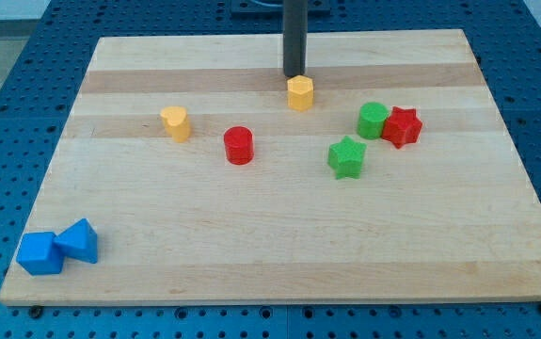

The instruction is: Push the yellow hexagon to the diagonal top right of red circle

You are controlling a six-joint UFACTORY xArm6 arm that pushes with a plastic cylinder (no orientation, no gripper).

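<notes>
1. Resting just above the yellow hexagon [299, 93], my tip [294, 74] is touching or almost touching the block's far edge, so the hexagon is lying straight toward the view's bottom from the rod.
2. Sitting up and to the view's right of the red circle [238, 145], the hexagon is already looking diagonal top right of it; I am judging the task as nearly or fully met, with any further push from this side driving the block downward.
3. Carrying no fingers, the rod is simply ending in a plain tip, so nothing is being held or clamped.
4. Lying elsewhere on the table [251, 245] are a second yellow block [175, 122], a green circle [373, 121] touching a red star [402, 126], a green star [346, 157], and two blue blocks [58, 249] together at the lower left.
5. Showing no brands, labels or readable writing, the blocks and table are giving me nothing to read.
</notes>
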